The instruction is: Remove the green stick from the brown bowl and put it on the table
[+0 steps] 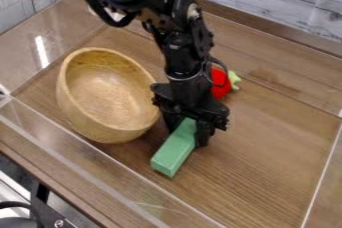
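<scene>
Brown bowl [104, 94] blocks left; clear acrylic wall [201, 197] blocks front; right free.

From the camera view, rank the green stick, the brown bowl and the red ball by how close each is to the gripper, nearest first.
1. green stick: its upper end sits between the jaws of the gripper, the rest lying on the table toward the camera.
2. red ball: just behind the arm, to the right.
3. brown bowl: to the left; its rim comes about as near as the ball, so 2 and 3 are too close to call.
</scene>
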`<state>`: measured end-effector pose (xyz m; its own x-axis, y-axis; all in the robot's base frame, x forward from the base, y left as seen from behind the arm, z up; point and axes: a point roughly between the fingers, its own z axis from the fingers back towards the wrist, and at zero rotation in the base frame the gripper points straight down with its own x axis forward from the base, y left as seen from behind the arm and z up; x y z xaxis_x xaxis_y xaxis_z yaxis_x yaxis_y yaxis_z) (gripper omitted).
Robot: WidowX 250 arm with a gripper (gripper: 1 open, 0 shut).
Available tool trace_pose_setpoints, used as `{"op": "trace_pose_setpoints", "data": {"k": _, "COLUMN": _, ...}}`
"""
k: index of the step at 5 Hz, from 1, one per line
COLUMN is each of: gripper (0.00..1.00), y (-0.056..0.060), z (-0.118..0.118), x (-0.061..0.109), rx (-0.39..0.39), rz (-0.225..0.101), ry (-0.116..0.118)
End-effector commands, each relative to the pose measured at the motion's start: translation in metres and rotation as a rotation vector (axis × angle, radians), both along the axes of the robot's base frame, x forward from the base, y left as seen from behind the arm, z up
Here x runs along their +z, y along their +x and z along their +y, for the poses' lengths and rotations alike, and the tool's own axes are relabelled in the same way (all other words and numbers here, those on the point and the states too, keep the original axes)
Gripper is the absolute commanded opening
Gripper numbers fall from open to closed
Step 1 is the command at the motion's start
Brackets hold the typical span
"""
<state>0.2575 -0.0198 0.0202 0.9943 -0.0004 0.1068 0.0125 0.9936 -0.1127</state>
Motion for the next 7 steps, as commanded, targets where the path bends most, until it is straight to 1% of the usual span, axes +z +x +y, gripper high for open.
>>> {"op": "trace_pose_setpoints", "data": {"k": 1, "gripper": 0.00, "y": 0.010, "z": -0.002, "x": 0.004, "rx": 0.047, "rz": -0.024, "ry": 0.000}}
{"op": "trace_pose_setpoints", "data": {"k": 2, "gripper": 0.00, "y": 0.013, "z": -0.002, "x": 0.003, "rx": 0.104, "rz": -0.026, "ry": 0.001}}
{"op": "trace_pose_setpoints", "data": {"k": 4, "gripper": 0.00, "y": 0.002, "z": -0.018, "x": 0.010, "rx": -0.044, "rz": -0.037, "ry": 0.002}}
{"op": "trace_pose_setpoints", "data": {"k": 6, "gripper": 0.00, "y": 0.003, "z": -0.014, "x": 0.014, "rx": 0.102, "rz": -0.048, "ry": 0.011}}
{"op": "trace_pose_setpoints", "data": {"k": 7, "gripper": 0.00, "y": 0.008, "z": -0.023, "x": 0.012, "rx": 0.061, "rz": -0.057, "ry": 0.015}}
